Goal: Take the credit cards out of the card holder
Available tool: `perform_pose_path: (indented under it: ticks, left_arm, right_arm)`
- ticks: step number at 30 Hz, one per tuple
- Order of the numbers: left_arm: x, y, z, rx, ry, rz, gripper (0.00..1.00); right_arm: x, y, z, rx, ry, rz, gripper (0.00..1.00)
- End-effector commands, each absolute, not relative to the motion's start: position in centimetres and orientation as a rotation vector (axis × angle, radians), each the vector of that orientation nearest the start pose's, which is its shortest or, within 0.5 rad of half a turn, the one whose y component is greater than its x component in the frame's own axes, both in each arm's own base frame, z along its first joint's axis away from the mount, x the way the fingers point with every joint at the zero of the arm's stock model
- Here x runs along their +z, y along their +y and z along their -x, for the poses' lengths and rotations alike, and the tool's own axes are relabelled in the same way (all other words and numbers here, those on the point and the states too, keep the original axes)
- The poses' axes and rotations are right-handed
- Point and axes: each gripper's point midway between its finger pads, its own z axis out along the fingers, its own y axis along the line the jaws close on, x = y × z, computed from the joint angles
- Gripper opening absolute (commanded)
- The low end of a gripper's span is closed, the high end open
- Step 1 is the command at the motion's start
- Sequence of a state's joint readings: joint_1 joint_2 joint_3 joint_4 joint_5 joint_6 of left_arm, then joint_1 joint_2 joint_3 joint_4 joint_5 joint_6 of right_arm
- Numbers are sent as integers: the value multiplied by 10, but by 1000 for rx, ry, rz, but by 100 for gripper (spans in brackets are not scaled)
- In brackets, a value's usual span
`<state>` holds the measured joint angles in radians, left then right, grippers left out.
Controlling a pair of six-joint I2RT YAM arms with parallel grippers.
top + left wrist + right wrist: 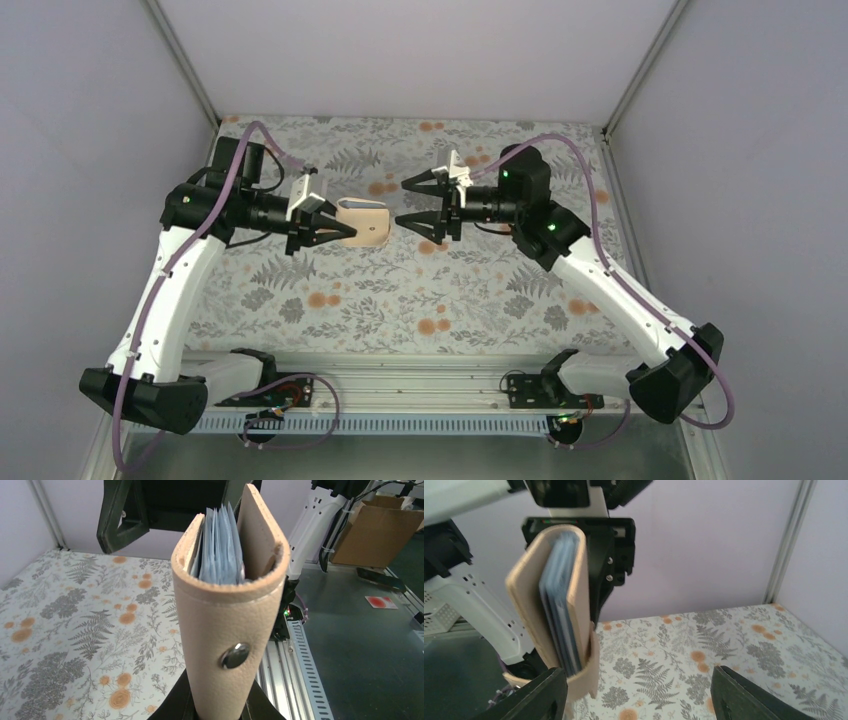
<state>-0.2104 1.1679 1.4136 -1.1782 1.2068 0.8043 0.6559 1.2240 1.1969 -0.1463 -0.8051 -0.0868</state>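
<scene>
My left gripper (335, 228) is shut on the tan card holder (362, 222) and holds it in the air above the floral mat. In the left wrist view the card holder (225, 625) stands folded between my fingers, with a metal snap (235, 655) on a tan strap wrapped round it. Pale blue-grey inner leaves (217, 550) show at its open end. No red or black credit card shows in the holder; any cards are hidden inside. My right gripper (402, 203) is open and empty, facing the holder's open end, a short gap away. In the right wrist view the holder (549, 605) sits by my left finger (531, 700).
The floral mat (400, 290) covers the table. Pale walls with metal posts close in the back and sides. A metal rail (400, 385) runs along the near edge between the arm bases. Beyond the table, a cardboard box (372, 530) shows in the left wrist view.
</scene>
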Motion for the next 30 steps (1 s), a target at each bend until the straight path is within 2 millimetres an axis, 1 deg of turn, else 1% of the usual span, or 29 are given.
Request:
perform_pose_path:
  ticks: [1,4,8,13,16,20,23,26,28,30]
  left_arm:
    - [373,-205,-180,-1118,1432,-1364,2]
    - [373,-205,-181,-1116,1435,-1362,2]
    - [372,-205,-180,-1128,1432,-1364,2]
    - [374,-205,-173,-1139,1394,-1385,2]
    - [374,-205,-170,-1140,1381,-1395,2]
    - [375,-205,-170,-1140,1378,-1396,2]
    - [375,-205,-169,-1135,1376,-1398,2]
    - [376,-204,-168,-1134,1372,-1400,2]
    - [376,-204,-168,-1134,1374,-1397,2]
    - [376,-204,-169,-1133,1379,-1393,2]
  right_arm:
    - [402,327,-200,1163,1293,1254,74]
    - [402,335,-198,1166,1289,1266,75]
    - [400,345,-202,1158,1305,1266,62]
    - [396,354,-194,1174,1292,1318,59]
    - [396,351,-190,1149,1280,1338,60]
    - [396,345,-196,1075,1314,1319,65]
    - [399,335,-196,1031,1299,1317,66]
    - [401,323,-205,969,1326,1258,67]
    - [400,323,-206,975,1342,1251,67]
    - [399,327,-201,1026,1336,1273,67]
